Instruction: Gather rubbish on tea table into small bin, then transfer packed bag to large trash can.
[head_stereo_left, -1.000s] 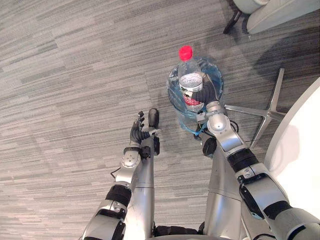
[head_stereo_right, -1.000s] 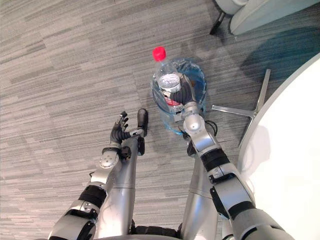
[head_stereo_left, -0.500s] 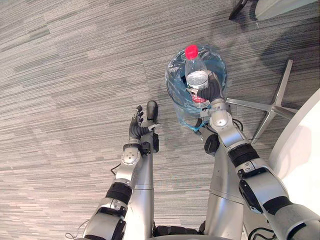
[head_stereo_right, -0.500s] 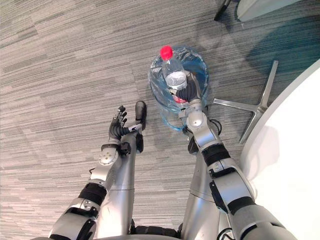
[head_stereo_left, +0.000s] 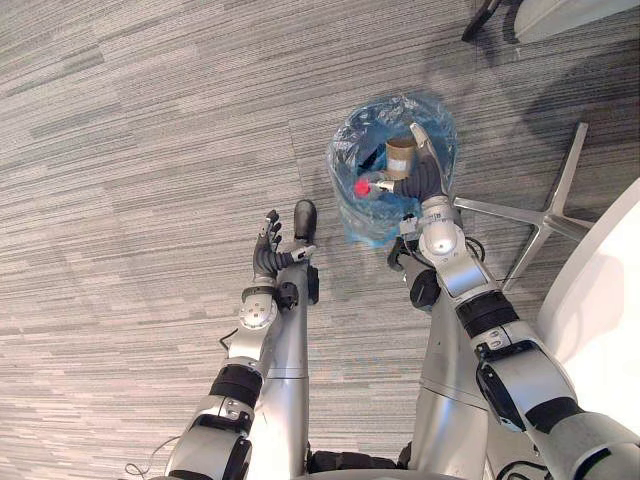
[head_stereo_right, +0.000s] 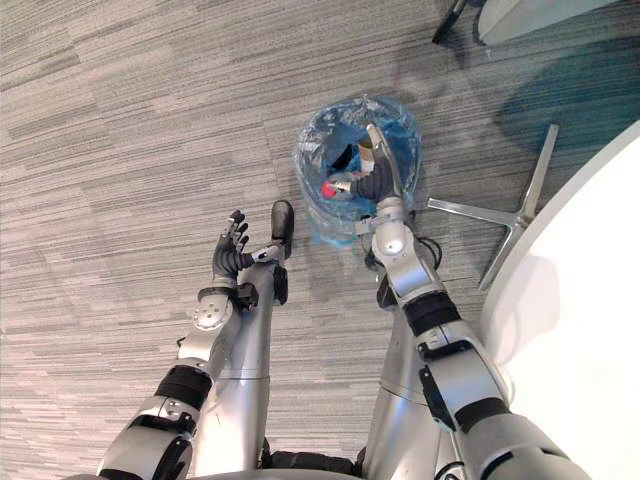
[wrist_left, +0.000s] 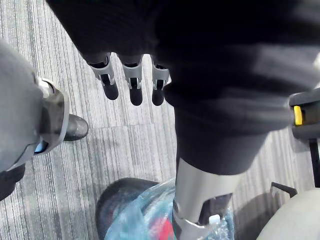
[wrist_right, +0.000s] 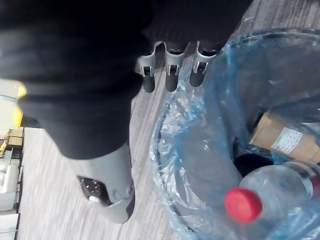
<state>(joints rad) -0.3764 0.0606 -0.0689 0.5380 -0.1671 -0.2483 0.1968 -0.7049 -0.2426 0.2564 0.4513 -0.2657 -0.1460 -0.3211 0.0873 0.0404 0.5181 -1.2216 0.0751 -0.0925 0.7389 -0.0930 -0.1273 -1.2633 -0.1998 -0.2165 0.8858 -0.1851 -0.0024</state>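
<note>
Round bin, crinkled blue plastic liner, held clear red-capped bottle and brown cardboard cup. Above its rim the right robot hand was spread; left robot hand, spread, at its 7 o'clock.

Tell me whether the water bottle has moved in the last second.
Yes. The water bottle left the right hand and dropped down into the small bin, red cap inside its rim.

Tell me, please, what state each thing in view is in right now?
Small bin: upright on the carpet, open, lined with a blue bag.
Bottle: red cap on, lying tilted inside the bin, held by neither hand.
Brown cup: lying inside the bin beside the bottle.
Right hand: open, above the bin, empty.
Left hand: open, empty, above the carpet.
</note>
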